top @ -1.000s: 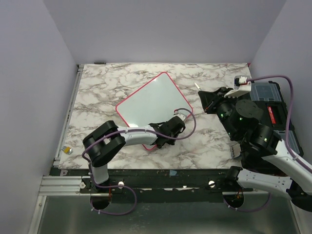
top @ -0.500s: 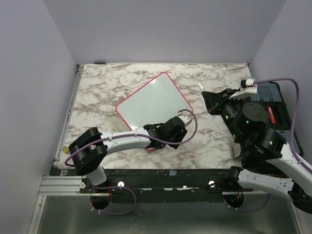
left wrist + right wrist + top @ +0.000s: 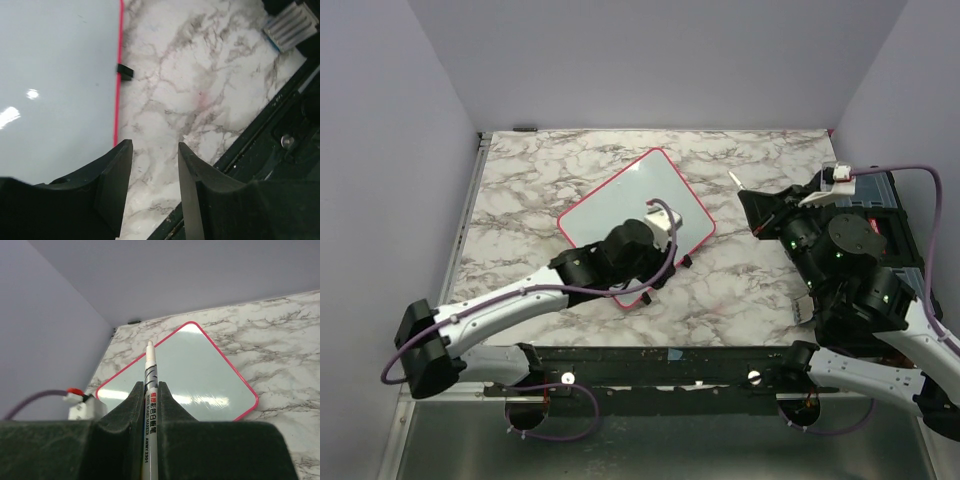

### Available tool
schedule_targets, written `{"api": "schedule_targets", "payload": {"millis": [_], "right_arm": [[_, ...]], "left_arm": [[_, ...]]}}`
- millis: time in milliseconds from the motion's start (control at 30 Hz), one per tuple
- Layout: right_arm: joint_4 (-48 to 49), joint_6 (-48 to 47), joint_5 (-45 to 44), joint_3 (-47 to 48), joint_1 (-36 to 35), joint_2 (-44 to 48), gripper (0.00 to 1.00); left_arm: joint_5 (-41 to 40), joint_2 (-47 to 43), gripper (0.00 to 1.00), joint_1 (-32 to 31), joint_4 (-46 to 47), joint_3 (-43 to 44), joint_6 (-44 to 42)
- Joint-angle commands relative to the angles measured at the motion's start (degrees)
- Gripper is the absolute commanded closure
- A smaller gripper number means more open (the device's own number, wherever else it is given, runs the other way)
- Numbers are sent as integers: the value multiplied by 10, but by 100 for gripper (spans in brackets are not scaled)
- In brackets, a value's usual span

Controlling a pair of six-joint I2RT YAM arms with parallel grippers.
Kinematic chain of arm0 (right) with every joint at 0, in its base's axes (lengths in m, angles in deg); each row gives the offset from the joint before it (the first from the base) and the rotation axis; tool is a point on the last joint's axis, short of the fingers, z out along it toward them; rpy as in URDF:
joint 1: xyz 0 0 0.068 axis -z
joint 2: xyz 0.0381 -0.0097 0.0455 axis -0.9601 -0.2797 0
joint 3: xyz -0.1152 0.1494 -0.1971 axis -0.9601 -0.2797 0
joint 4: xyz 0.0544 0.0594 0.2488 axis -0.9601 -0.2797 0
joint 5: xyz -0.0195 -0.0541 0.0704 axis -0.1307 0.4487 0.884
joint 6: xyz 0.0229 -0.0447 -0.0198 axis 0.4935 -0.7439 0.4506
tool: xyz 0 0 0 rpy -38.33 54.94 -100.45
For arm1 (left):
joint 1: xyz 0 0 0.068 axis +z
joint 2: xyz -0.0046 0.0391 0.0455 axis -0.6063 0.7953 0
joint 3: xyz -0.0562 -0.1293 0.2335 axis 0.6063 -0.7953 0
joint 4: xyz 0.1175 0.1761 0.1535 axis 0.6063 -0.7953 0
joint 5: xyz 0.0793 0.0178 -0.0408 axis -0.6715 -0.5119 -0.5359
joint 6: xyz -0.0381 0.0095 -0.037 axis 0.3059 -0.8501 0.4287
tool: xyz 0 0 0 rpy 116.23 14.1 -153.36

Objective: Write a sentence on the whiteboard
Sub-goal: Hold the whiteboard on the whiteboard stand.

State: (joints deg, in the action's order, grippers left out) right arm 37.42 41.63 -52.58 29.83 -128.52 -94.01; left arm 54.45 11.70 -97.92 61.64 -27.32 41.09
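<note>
Lying flat on the table [image 3: 520, 180], turned like a diamond, the whiteboard [image 3: 620, 200] looks thin, stiff, light and slick; you would pin it down or pinch its pink frame near a corner. Your left gripper [image 3: 152, 150] hangs parted and empty over its right edge; a second ago it sat much lower there. Your right gripper [image 3: 150, 390] clamps a marker [image 3: 149, 365], clear of the board.

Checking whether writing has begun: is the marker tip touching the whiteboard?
Apart. The top external view shows the tip of the marker beyond the right edge of the whiteboard, with bare marble table between them.
</note>
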Motion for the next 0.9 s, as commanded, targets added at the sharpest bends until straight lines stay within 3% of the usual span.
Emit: {"api": "schedule_targets", "payload": {"millis": [0,167,300,633,767,867], "right_arm": [[-31,2,32,-4,-2,6,99],[-46,4,53,4,-2,4,99],[-53,9,76,10,-2,-2,99],[-36,-17,104,1,-2,-43,99],[-22,-40,182,-7,-2,-67,99],[-20,-47,236,-7,-2,-100,99]], "left_arm": [[2,-105,52,74,-28,-34,-5],[-29,-197,36,145,-45,-46,-14],[-5,-220,18,224,-62,-34,-22],[168,-166,15,465,-92,47,-34],[340,-143,15,565,-41,49,-36],[410,-124,15,632,14,41,7]]}}
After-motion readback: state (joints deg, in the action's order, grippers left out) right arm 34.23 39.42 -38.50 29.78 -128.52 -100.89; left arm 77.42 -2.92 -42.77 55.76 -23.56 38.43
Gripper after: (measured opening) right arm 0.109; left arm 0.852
